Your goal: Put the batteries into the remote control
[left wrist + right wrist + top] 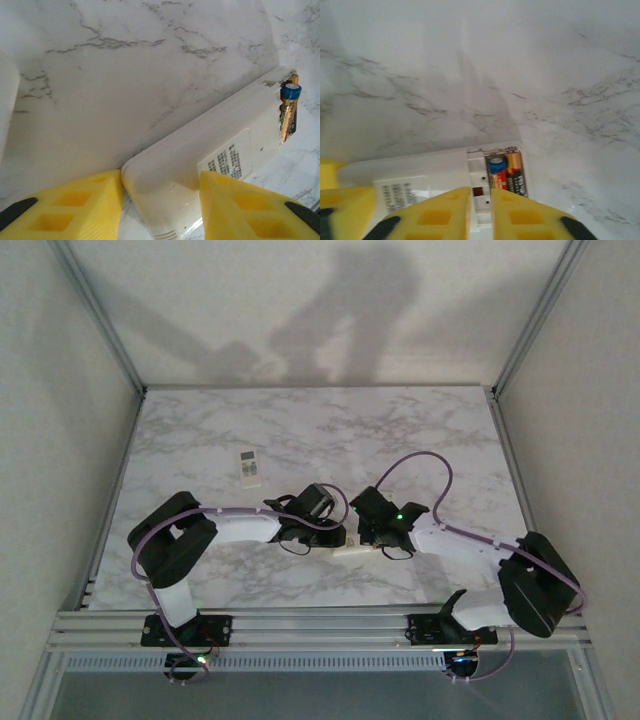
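The remote control (200, 155) lies back up on the marble, its label showing, and appears between the two arms from above (352, 552). My left gripper (160, 185) is shut on its plain end, one finger against each side. Two batteries sit side by side in the recess at the other end. One is red with a blue end (497, 172), the other gold and black (515, 172). My right gripper (486, 192) hovers over that recess, its fingers a narrow slit apart with nothing between them. The right finger covers the batteries' near ends.
A small white rectangular piece with dark marks (249, 467) lies on the marble table (300, 430) behind the left arm. A metal frame and pale walls border the table on three sides.
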